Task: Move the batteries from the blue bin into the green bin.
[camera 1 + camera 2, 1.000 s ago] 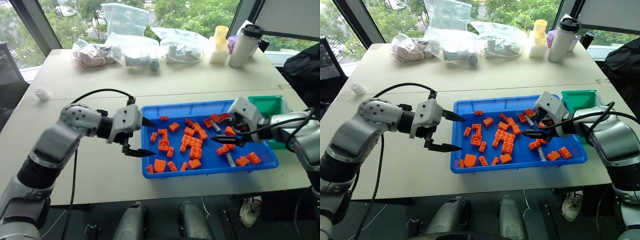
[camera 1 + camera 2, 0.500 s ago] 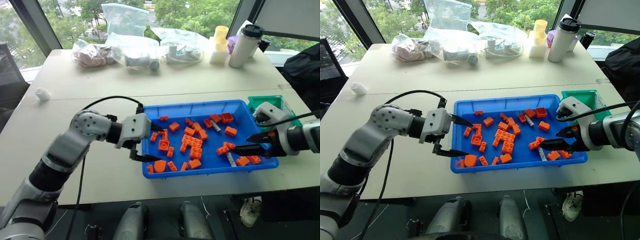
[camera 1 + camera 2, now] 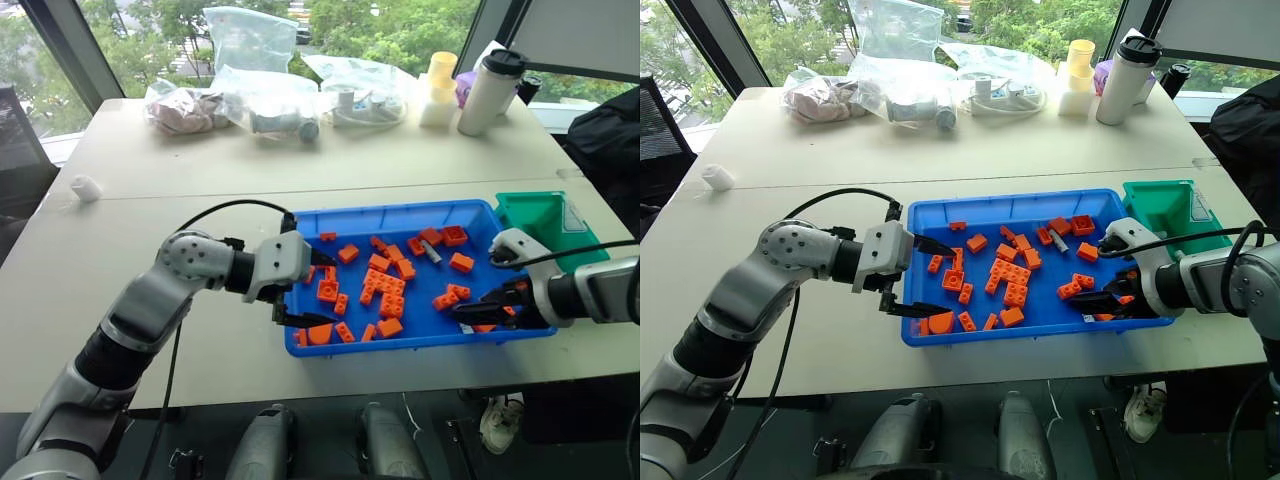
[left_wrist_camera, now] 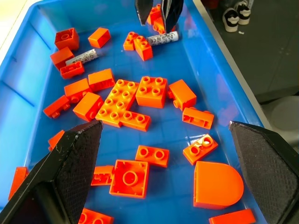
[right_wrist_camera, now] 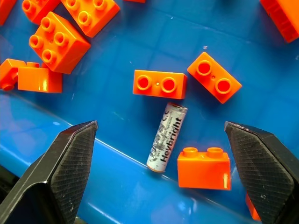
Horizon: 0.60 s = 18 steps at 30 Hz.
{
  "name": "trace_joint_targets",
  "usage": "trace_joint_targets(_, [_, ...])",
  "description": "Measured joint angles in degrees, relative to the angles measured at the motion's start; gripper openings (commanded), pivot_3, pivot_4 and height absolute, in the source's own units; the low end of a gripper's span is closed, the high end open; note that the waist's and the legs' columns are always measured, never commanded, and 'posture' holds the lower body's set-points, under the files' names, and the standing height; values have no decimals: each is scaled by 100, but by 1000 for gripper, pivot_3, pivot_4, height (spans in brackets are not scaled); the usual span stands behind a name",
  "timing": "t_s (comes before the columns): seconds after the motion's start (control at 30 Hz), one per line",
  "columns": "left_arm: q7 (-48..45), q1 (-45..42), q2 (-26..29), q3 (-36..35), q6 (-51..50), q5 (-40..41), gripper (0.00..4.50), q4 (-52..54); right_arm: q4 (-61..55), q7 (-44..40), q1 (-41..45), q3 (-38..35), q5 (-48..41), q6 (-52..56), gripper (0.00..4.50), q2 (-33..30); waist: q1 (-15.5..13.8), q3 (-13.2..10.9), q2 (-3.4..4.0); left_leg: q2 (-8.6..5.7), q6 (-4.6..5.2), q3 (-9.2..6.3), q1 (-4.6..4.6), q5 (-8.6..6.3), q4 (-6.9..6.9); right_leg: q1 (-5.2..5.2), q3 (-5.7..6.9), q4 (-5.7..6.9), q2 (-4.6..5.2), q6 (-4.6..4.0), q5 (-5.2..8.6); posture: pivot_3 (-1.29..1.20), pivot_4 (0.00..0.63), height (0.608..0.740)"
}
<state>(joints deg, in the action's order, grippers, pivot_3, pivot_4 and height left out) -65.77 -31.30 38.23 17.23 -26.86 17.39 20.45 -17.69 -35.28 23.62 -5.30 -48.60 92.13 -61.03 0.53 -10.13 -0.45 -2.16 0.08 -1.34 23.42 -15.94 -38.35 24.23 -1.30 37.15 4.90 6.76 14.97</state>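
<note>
The blue bin (image 3: 390, 212) lies at the table's near edge, strewn with orange toy bricks (image 3: 385, 285). One of the batteries (image 3: 433, 256) lies toward the bin's far side. Another battery (image 5: 167, 137) lies against the near wall, between my right gripper's (image 3: 470, 312) open fingers, which hover just above it. This battery (image 4: 163, 38) also appears in the left wrist view, under those fingers. My left gripper (image 3: 322, 290) is open over the bin's left end, holding nothing. The green bin (image 3: 545, 215) stands just right of the blue one.
Clear plastic bags (image 3: 265, 95), a white tumbler (image 3: 490, 90) and a yellow cup (image 3: 440, 75) line the table's far side. A small white cylinder (image 3: 85, 187) sits at the left. A black bag (image 3: 605, 140) is beyond the right edge.
My right gripper has drawn back from the bin's middle right to its near right corner, sinking and rolling. My left gripper has shifted right, from beside the bin to over its left end.
</note>
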Motion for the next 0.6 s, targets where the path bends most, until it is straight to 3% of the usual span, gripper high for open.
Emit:
trace_joint_targets(0.07, [10, 0, -19, 4, -15, -9, 4500, 1, -4, 100, -13, 177, 64, -9, 4478, 193, 5, 0, 0, 0, 0, 0, 0, 0, 0, 0, 0, 1, -1, 0, 0, 0, 150, 740])
trace_joint_targets(0.17, [38, -1, -22, 8, -30, -23, 4500, 4, -19, 166, 5, 307, 244, -73, 3166, 208, 2, 7, -9, 1, 0, -3, -1, 0, 0, -2, 1, -2, -3, 0, 0, 0, 150, 740])
trace_joint_targets(0.37, [99, -1, -21, 7, -42, -48, 4500, 16, -31, 185, 71, 562, 497, -239, 58, 313, 6, 10, -14, 1, 0, -4, -3, 0, 0, -5, 1, -2, -4, 0, 0, 0, 150, 740])
trace_joint_targets(0.6, [131, -23, -70, 7, -43, -54, 4500, 26, -41, 176, 210, 683, 615, -239, 20, 454, 6, 14, -20, 2, 0, -5, -3, 0, 0, -5, 1, -2, -5, 0, 0, 0, 150, 740])
